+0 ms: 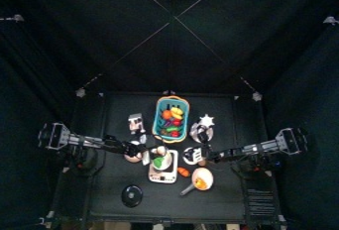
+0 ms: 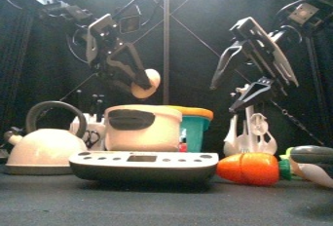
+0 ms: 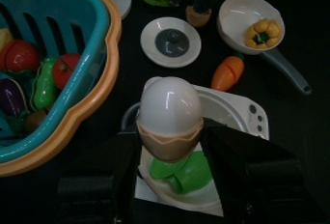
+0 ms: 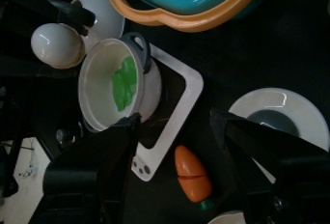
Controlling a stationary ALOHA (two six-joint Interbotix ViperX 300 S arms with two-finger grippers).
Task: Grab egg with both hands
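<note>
egg [image 3: 169,118] upright in left end effector [image 3: 171,160]

Egg [image 3: 169,102]: smooth, glossy white shell with a soft highlight; its cup [image 3: 169,142] is tan, matt, plastic-looking. Basket [image 3: 91,83]: teal plastic, slatted, with a glossy orange rim. Carrot [image 2: 248,169]: shiny orange plastic with moulded ridges. Kettle [image 2: 43,149]: cream body with a satin sheen. Scale [image 2: 143,166]: dark gloss plastic base. Pan [image 3: 250,22]: white, smooth, glossy. Table [image 1: 106,179]: black, matt. Curtains [image 1: 54,46]: black cloth, dull, with faint folds.
</note>
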